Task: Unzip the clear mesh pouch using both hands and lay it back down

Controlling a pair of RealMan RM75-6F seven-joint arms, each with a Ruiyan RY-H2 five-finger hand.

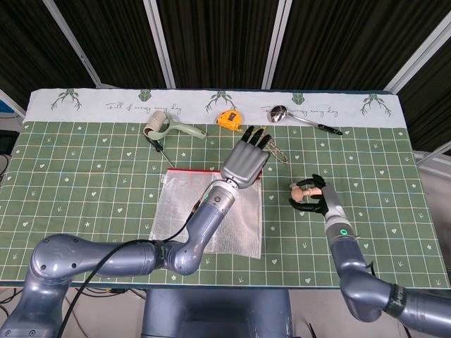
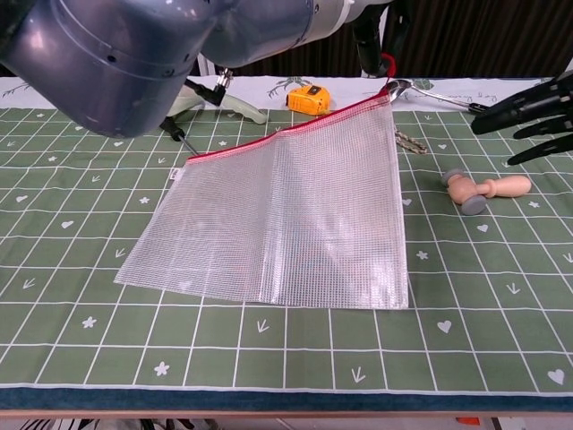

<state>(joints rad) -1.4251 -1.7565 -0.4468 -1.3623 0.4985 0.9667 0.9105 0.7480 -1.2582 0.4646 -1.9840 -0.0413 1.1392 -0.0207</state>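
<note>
The clear mesh pouch lies on the green mat with its red zip edge facing away from me. My left hand reaches over the pouch and grips its far right corner, by the red zip end. That corner is lifted off the mat in the chest view, while the near edge still rests on it. My right hand hovers to the right of the pouch with its fingers spread and nothing in them, over a small wooden mallet.
A yellow tape measure, a metal ladle and a braided cord lie behind the pouch. A roller tool and a screwdriver sit at the back left. My left forearm crosses the pouch.
</note>
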